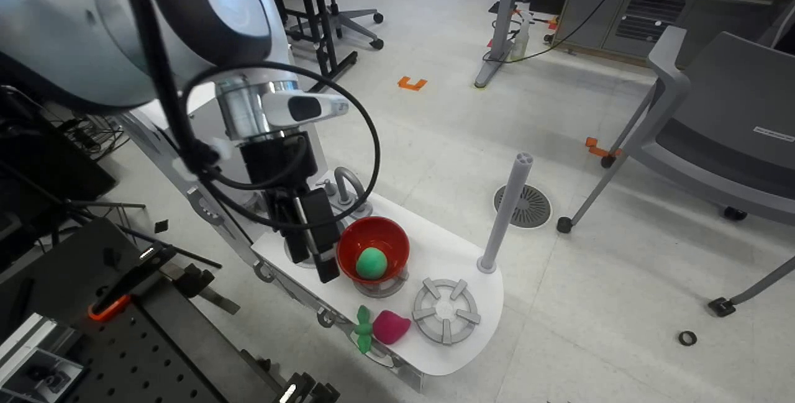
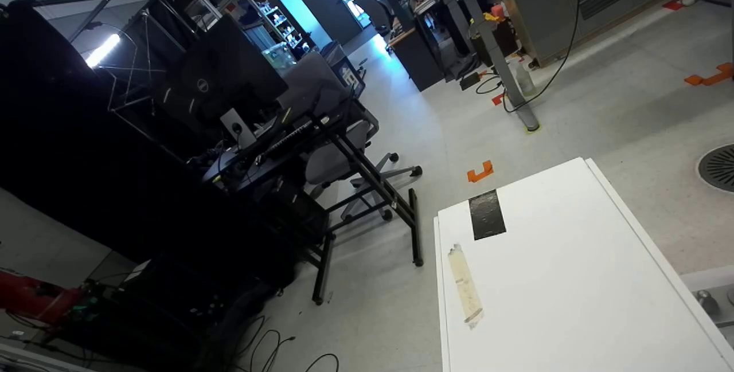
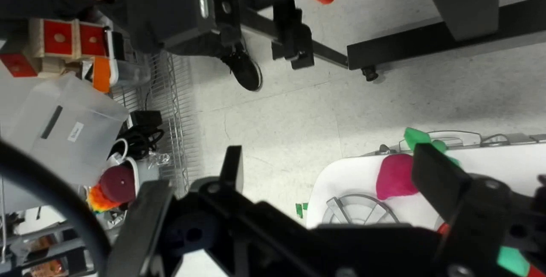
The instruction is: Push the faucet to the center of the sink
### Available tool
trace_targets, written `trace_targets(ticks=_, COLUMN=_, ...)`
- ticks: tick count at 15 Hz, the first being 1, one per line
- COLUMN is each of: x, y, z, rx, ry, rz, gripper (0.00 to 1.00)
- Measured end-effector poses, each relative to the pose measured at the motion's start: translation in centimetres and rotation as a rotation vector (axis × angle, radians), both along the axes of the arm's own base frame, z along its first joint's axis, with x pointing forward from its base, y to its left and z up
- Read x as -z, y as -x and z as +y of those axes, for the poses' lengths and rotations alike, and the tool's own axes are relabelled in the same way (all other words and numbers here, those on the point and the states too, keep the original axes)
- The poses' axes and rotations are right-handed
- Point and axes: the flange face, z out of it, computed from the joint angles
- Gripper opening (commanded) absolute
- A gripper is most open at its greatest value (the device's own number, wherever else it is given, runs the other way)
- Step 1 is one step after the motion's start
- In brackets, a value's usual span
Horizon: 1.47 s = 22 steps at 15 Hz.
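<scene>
The faucet (image 1: 349,181) is a small grey tap at the back edge of the white toy counter in an exterior view. Its curved spout arches toward the right of that view, and its base is beside the red bowl. The sink (image 1: 304,264) is mostly hidden behind my gripper; only a bit of its grey rim shows. My gripper (image 1: 315,264) points down over the sink area, left of the red bowl and in front of the faucet, apart from the faucet. In the wrist view my gripper (image 3: 327,170) has its fingers wide apart with nothing between them.
The red bowl (image 1: 397,238) with a green ball (image 1: 371,263) sits close beside the gripper. A grey burner rack (image 1: 446,313), a pink toy with green leaves (image 1: 391,327) and a tall grey post (image 1: 506,217) stand on the counter (image 1: 435,248). A black cable loops around the wrist.
</scene>
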Motion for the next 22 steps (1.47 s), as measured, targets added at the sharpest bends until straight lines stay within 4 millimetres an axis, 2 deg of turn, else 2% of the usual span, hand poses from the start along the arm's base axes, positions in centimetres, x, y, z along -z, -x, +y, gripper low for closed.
trace_targets(ticks=4, x=7.1, y=-4.7, z=2.1, rx=-0.070, ry=0.002, rz=-0.060, gripper=1.00)
trace_targets(ticks=6, x=9.7, y=-7.3, z=3.2, rx=-0.095, ry=-0.031, rz=-0.122, gripper=1.00)
trace_targets(ticks=9, x=12.3, y=-11.2, z=5.3, rx=-0.127, ry=-0.131, rz=-0.230, gripper=1.00)
trace_targets(ticks=12, x=13.2, y=-14.3, z=8.1, rx=-0.192, ry=-0.241, rz=-0.300, gripper=1.00)
trace_targets(ticks=14, x=13.4, y=-14.9, z=10.1, rx=-0.272, ry=-0.319, rz=-0.308, gripper=1.00)
trace_targets(ticks=17, x=14.2, y=-14.1, z=12.4, rx=-0.405, ry=-0.390, rz=-0.256, gripper=1.00)
trace_targets(ticks=19, x=15.1, y=-13.4, z=13.3, rx=-0.478, ry=-0.404, rz=-0.218, gripper=1.00)
trace_targets(ticks=22, x=16.9, y=-12.6, z=13.5, rx=-0.574, ry=-0.394, rz=-0.177, gripper=1.00)
